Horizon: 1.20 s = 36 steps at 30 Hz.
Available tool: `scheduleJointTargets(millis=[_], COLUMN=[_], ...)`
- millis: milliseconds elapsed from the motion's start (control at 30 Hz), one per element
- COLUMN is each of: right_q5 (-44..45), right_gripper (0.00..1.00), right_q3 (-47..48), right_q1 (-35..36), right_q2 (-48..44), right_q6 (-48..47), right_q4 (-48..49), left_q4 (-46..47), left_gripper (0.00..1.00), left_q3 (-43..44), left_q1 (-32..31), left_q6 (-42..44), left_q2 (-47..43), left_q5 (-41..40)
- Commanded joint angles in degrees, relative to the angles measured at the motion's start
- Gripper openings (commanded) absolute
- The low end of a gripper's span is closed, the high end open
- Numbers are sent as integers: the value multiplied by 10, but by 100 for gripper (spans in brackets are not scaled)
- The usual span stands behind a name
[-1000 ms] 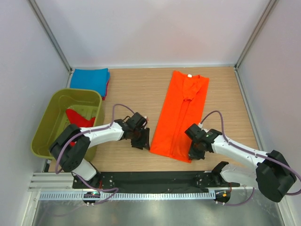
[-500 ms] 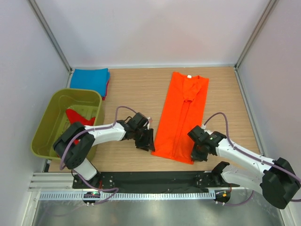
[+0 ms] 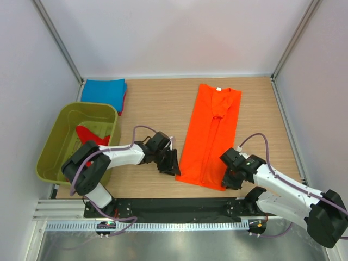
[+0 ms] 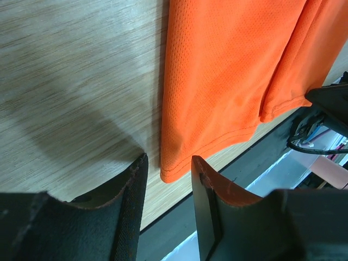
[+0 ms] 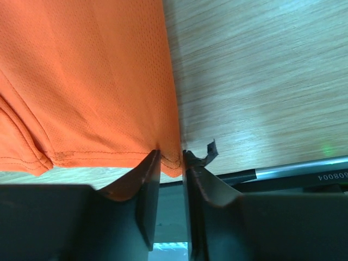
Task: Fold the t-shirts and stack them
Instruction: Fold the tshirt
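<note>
We see a bright orange mesh-knit t-shirt [image 3: 209, 133] flat on the pale wood-grain table [image 3: 157, 103]. It is folded lengthwise into a long narrow strip, both sides turned in to meet along a centre line, with the white-labelled collar far and the stitched hem near the arms. A folded blue t-shirt [image 3: 104, 91] sits as a neat rectangle at the far left corner, a red edge showing under it. A crumpled red t-shirt [image 3: 89, 135] lies inside the olive-green plastic tub [image 3: 51, 152], which is glossy, round-cornered and left of the table. The left gripper [image 3: 169, 163] is low at the orange shirt's near left hem corner and the right gripper [image 3: 232, 176] at its near right hem corner. From the top we cannot tell how far either one gapes — the wrist views settle it. The left wrist view shows the left gripper [image 4: 168, 163] moderately open, its dark rubbery fingers [image 4: 133, 185] straddling the hem corner with bare wood either side, so nothing is clamped. That view also shows the fine perforated weave of the orange shirt [image 4: 217, 81]. The right wrist view shows the right gripper [image 5: 171, 155] parted only narrowly. The hem corner of the orange shirt [image 5: 92, 81] lies in the slit, close to both pads, and the gap looks too wide to pinch such thin cloth.
</note>
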Motion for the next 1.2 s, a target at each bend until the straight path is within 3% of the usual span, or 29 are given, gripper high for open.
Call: scheduleJointTargets(millis=[0, 700, 1067, 1167], right_q5=[3, -8, -5, -3], right_gripper=[32, 34, 20, 17], right_q3=[-4, -27, -27, -26], right_q1=[4, 36, 42, 41], right_q2=[-18, -17, -18, -20], right_q6=[18, 54, 60, 62], right_q4=[-16, 6, 14, 13], left_q4=[-42, -39, -34, -33], left_gripper=[41, 37, 29, 20], left_q3=[-33, -51, -53, -49], left_q1=[-3, -19, -26, -26], left_q6=[15, 12, -1, 2], left_q2=[9, -9, -6, 6], left_q5=[-55, -46, -50, -49])
